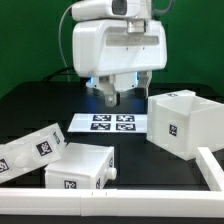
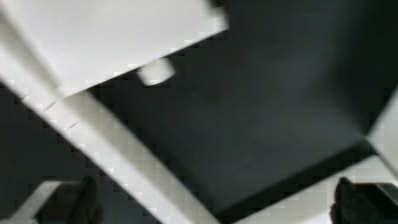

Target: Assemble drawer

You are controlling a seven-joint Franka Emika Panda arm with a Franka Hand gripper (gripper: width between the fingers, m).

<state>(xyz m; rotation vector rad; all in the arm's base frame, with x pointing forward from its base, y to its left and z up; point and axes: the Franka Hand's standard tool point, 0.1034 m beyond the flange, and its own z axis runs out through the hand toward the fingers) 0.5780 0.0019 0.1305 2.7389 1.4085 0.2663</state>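
Nearest, along the bottom edge of the exterior view: border rail [image 1: 110,196], low and white, turning up the lower right.

Just behind it, lower left: two parts of the drawer. The front tray [image 1: 85,168] sits flat and square-on, tag facing the camera. The tilted tray [image 1: 30,150] lies skewed at the far left edge; the two look to be touching or nearly so, cannot tell which.

Middle, centre: marker board [image 1: 112,123] flat on the black table [image 1: 40,105]; the casing [image 1: 185,122] stands at centre right, open side up, just beside the board.

Upper centre: gripper [image 1: 124,92] hangs high over the near part of the table, in front of the board, well apart from all three drawer parts. The wrist view shows both fingertips with dark table between them; jaws wide apart, holding nothing [image 2: 214,203].

The wrist view also shows a white tray with its knob [image 2: 157,72]; which tray, cannot tell.

Handling, as judgement:
- Hollow thin-walled plastic, so likely light, stiff and smooth; could slip under a weak pinch, and a light part may skid if nudged.
- Trays: grip across one side wall, or across the width if the jaws span it; the knob looks too small and round to hold securely.
- Casing: too broad to span; take one top wall edge, jaws straddling it.
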